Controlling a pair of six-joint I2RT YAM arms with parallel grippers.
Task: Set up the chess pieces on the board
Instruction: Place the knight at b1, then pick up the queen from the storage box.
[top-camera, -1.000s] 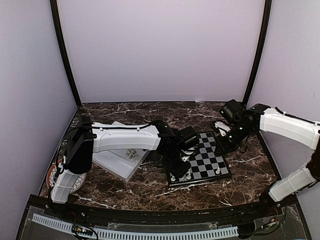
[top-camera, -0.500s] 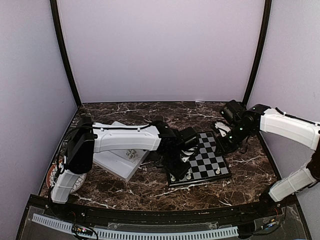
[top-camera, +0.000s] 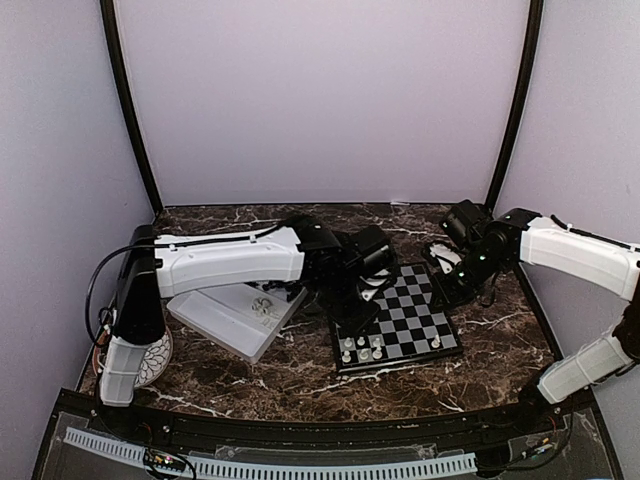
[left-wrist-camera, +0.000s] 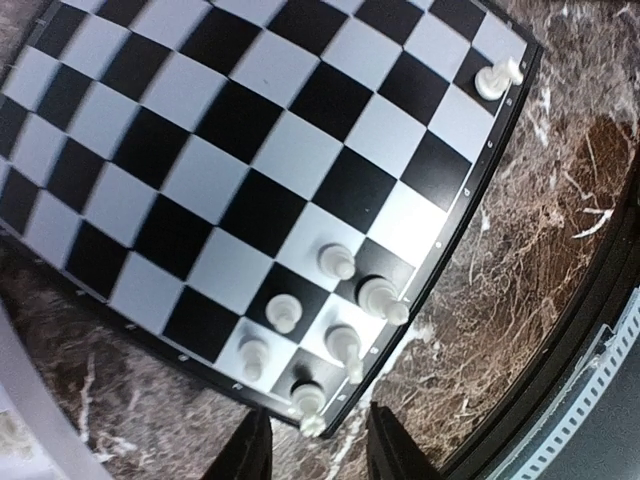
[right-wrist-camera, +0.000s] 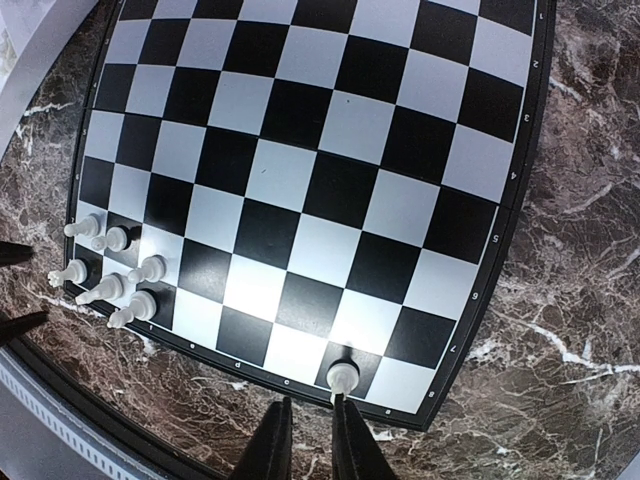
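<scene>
Now left gripper (left-wrist-camera: 310, 455) gapes above board (left-wrist-camera: 250, 130).

Glossy board (left-wrist-camera: 250, 150) and plastic chess pieces (left-wrist-camera: 340, 262) on polished marble-look table (right-wrist-camera: 590, 250).

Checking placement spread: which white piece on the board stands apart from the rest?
The lone white piece on the board's near edge row, toward the right corner. The other six cluster at the near-left corner; black-square gaps separate it from them.

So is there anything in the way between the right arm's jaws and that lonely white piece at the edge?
No. In the right wrist view the right gripper hangs just above the lone white piece at the board edge, with nothing between them.
</scene>
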